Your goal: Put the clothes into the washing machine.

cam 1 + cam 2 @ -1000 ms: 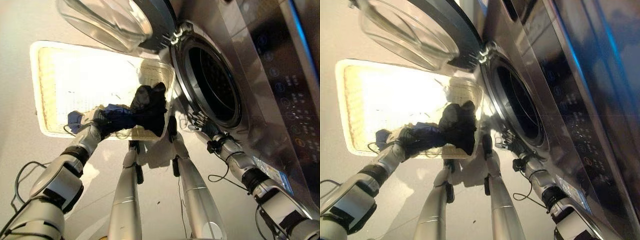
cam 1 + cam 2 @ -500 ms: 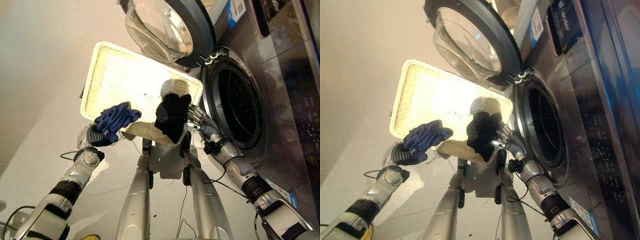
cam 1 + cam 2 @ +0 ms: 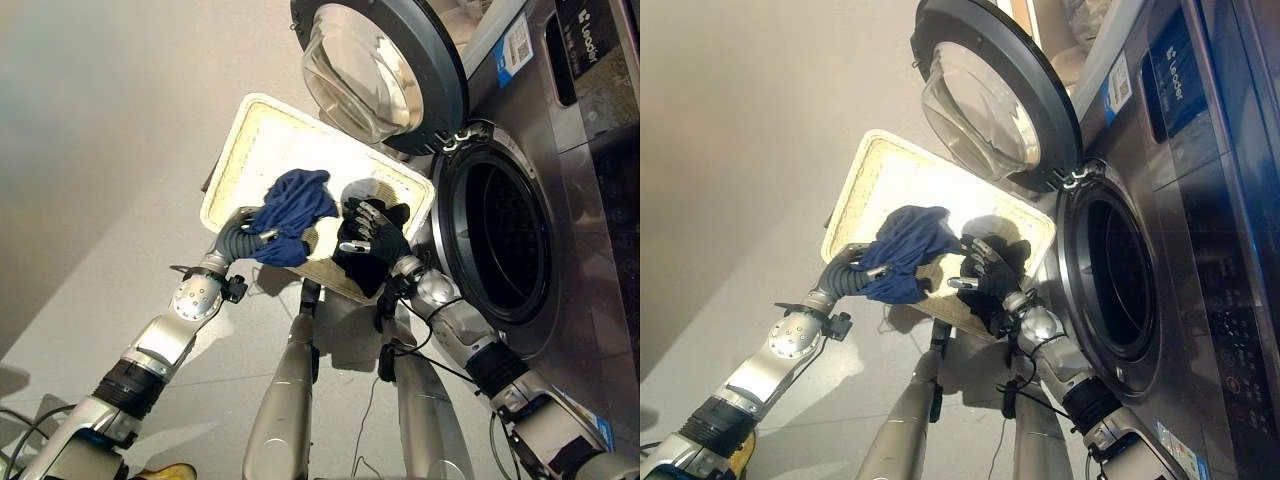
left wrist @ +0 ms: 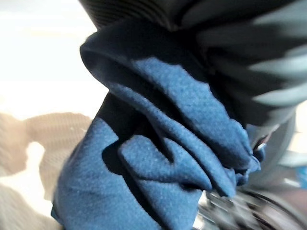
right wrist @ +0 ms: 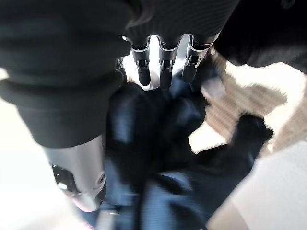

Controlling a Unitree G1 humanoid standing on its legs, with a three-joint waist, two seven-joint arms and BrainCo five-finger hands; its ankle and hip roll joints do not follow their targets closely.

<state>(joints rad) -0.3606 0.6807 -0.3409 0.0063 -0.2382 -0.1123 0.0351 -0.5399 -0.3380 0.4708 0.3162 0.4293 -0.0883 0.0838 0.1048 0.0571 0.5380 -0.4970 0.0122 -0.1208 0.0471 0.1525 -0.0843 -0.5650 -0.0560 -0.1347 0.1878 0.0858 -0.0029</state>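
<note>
A blue garment [image 3: 291, 208] hangs bunched in my left hand [image 3: 238, 237], whose fingers are curled round it, above the near side of the white basket [image 3: 262, 145]. In the left wrist view the blue cloth [image 4: 158, 158] folds out from under the hand's dark cover. A black garment [image 3: 366, 270] is draped over the basket's rim nearest the washing machine. My right hand [image 3: 368, 232] lies on it, and the right wrist view shows the fingers [image 5: 160, 67] and thumb spread open over the dark cloth [image 5: 158, 143]. The washing machine's drum opening [image 3: 510, 240] gapes just right of both hands.
The round glass door [image 3: 385, 70] stands swung open above the basket and the drum. The machine's steel front [image 3: 590, 200] fills the right side. Pale floor [image 3: 90, 200] spreads to the left of the basket.
The camera has shifted. My left hand has brought the blue garment over the basket, close to my right hand. My right hand has moved onto the black garment on the rim.
</note>
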